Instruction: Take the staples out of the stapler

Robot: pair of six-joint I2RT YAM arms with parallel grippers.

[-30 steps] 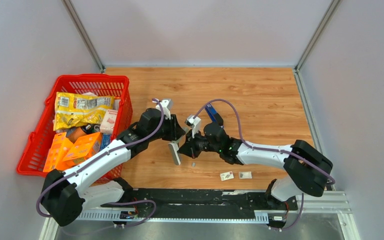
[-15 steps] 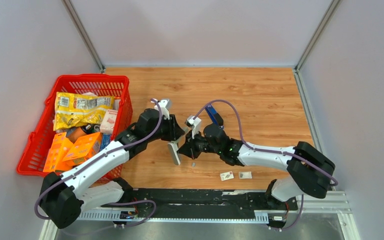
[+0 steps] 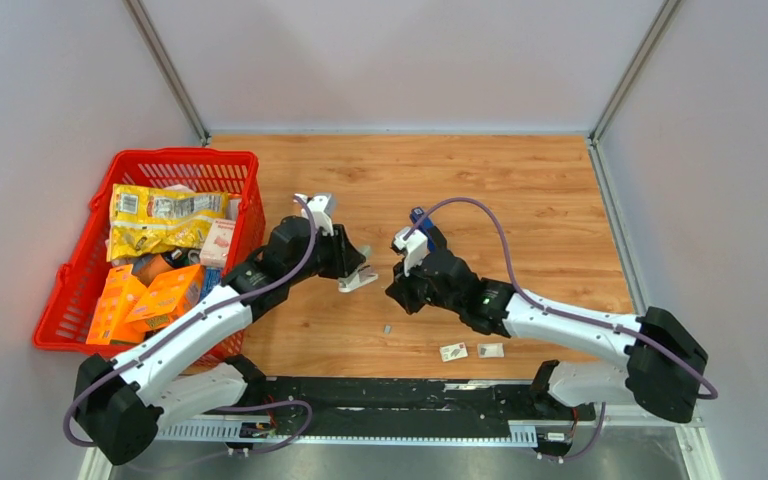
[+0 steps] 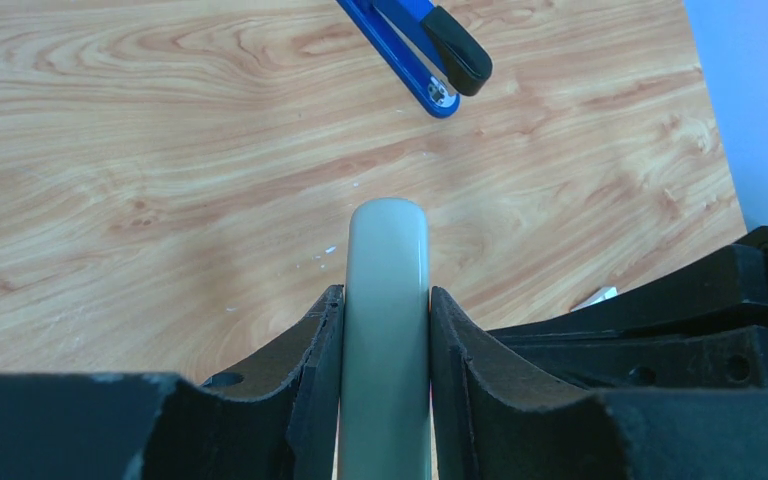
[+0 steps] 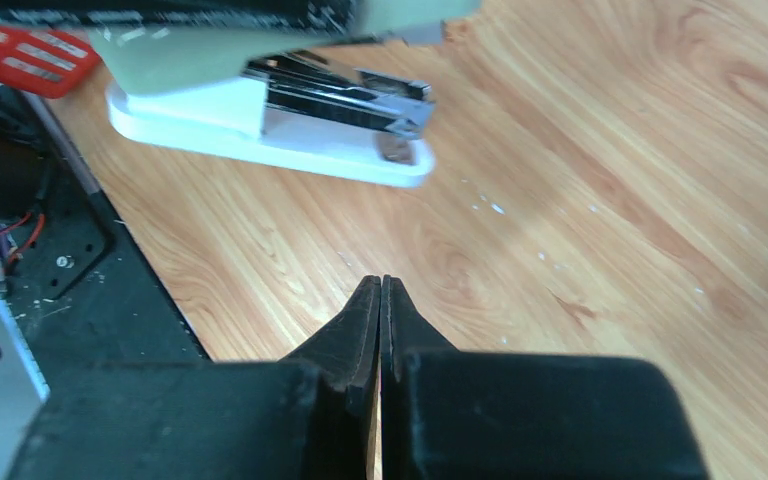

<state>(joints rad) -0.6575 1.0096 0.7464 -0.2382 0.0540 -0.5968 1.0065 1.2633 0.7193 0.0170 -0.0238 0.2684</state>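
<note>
My left gripper (image 3: 353,272) is shut on the grey top cover of a grey-and-white stapler (image 3: 357,279) and holds it above the table. The left wrist view shows the fingers (image 4: 318,340) clamped on that cover (image 4: 387,330). In the right wrist view the stapler (image 5: 290,110) shows its metal magazine and white base under the cover. My right gripper (image 3: 397,297) is shut and empty, a little to the right of the stapler; its fingertips (image 5: 380,285) meet. A tiny grey staple strip (image 3: 387,327) lies on the table below both grippers.
A blue stapler (image 3: 418,220) lies behind the right arm and also shows in the left wrist view (image 4: 415,45). Two small white packets (image 3: 453,351) (image 3: 490,350) lie near the front edge. A red basket (image 3: 150,160) of snack packs stands at the left.
The left gripper has hardly moved, but the white base of the stapler has swung to a new angle. The right gripper has drawn away from it to the right.
</note>
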